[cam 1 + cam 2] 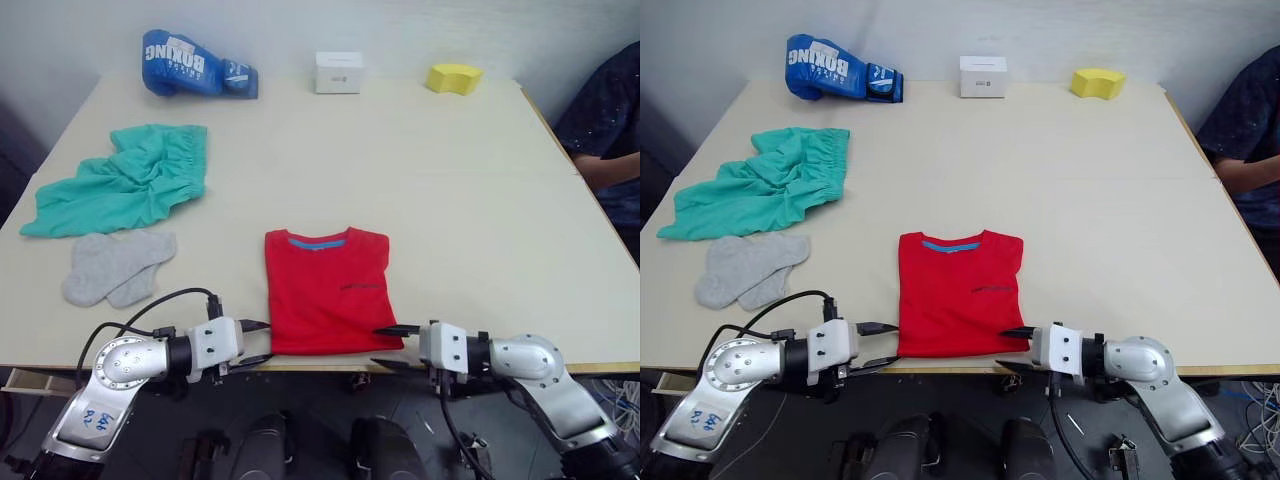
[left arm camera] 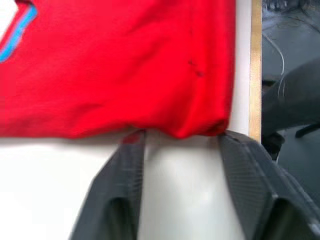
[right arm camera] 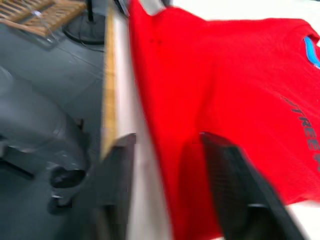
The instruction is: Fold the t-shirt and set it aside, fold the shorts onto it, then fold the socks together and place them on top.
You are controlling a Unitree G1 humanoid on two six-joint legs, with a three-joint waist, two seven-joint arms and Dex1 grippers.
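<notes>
while the red t-shirt [image 1: 327,290] is lying near the front edge of the table [image 1: 450,200], already folded in at the sides into a narrow rectangle with its blue neck band facing away from the robot, both arms are reaching in low at its bottom hem. the left gripper [image 1: 256,342] is sitting at the shirt's lower left corner with its two black fingers [image 2: 125,190] spread apart and the hem just between their tips; it is not gripping anything yet. the right gripper [image 1: 396,347] is sitting at the lower right corner, also spread, one finger [image 3: 235,200] resting over the cloth and the other below the table edge, not yet pinching.

judging by this, the shirt fold is under way and the next move is calling for both grippers to be going to the shirt's sides, the right one up near the collar end, with the shirt keeping its shape.

there is one t-shirt, one pair of green shorts [image 1: 125,182] lying rumpled at the far left, and two grey socks [image 1: 115,266] overlapping just in front of the shorts, well apart from the shirt.
</notes>
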